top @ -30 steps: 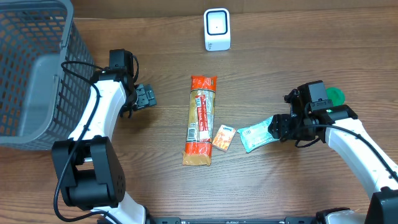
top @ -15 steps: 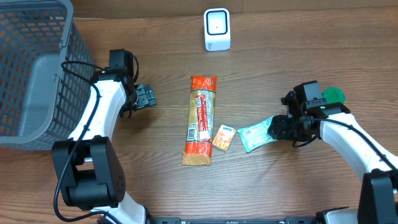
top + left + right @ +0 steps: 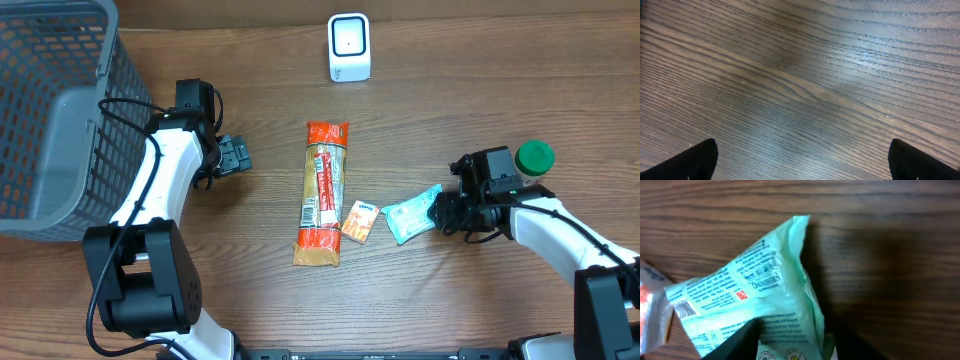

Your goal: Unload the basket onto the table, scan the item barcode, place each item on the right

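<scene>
Wood-grain table [image 3: 450, 110] seen from overhead, with two white robot arms reaching in from the bottom edge. A grey mesh basket [image 3: 60, 100] fills the 10 o'clock corner. A small white barcode scanner [image 3: 349, 47] stands at 12 o'clock. At the centre lies a long orange package [image 3: 322, 193], with a small orange packet [image 3: 360, 221] just beside its lower end at 4 o'clock.

A mint-green packet [image 3: 410, 215] lies at about 4 o'clock from the centre, well apart from the scanner. The right gripper [image 3: 445, 210] sits at that packet's right end, jaws partly closed with a dark finger [image 3: 735, 342] on either side of the crumpled wrapper; whether they pinch it cannot be told. A green round cap [image 3: 534, 157] sits near that arm at 3 o'clock.

The left gripper [image 3: 235, 155], at 9 o'clock, is spread wide over bare wood, holding nothing.
</scene>
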### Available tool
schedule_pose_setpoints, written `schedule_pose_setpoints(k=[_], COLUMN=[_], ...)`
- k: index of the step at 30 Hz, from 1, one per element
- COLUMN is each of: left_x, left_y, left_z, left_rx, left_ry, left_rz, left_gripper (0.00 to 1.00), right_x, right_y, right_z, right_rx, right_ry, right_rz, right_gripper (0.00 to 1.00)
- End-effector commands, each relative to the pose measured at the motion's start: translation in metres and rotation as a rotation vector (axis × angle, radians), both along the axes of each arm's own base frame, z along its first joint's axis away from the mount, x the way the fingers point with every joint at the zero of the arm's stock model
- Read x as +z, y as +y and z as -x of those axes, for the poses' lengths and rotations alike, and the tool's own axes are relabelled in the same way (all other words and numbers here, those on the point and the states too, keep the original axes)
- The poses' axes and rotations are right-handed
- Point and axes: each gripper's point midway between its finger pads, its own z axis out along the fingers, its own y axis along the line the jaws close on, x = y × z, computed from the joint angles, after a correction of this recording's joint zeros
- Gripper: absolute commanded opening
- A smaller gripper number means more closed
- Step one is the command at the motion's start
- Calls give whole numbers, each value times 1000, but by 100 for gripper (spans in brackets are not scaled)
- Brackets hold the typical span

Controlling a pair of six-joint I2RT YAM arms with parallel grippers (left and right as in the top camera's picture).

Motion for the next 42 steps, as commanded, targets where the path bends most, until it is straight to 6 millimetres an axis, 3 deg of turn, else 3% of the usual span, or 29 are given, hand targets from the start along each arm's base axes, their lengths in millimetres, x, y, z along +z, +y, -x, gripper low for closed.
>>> schedule_pose_setpoints(k=[1,3,4,8,15,19,26,36,42], left_x=[1,1,1,1,1,1,1,1,1], left_y=[0,0,0,0,0,0,0,0,0], left_z=[0,0,0,0,0,0,0,0,0], left_rx=[-1,-1,-1,-1,-1,-1,-1,-1,-1], left_ry=[-4,-4,-4,-4,-4,-4,-4,-4,-4], left_rz=[7,7,7,7,7,7,7,7,7], left_gripper=[100,100,100,100,100,100,100,100,100], right_x=[-12,-12,-12,2,60,83,123,149,149], right_y=[-7,-8,-8,-12,-8,-5,30,61,62], right_z=[12,13,12,2,-22,-24,-15,-12,-10], right_rx=[-19,-20,-30,-43,1,3,144,276,288], right_ry=[39,43,44,27,-122,-189,-285,-345,-341], right_rz=[33,33,31,57,57,29,-162,-133,-122], right_gripper=[19,5,4,4,4,4,4,3,3])
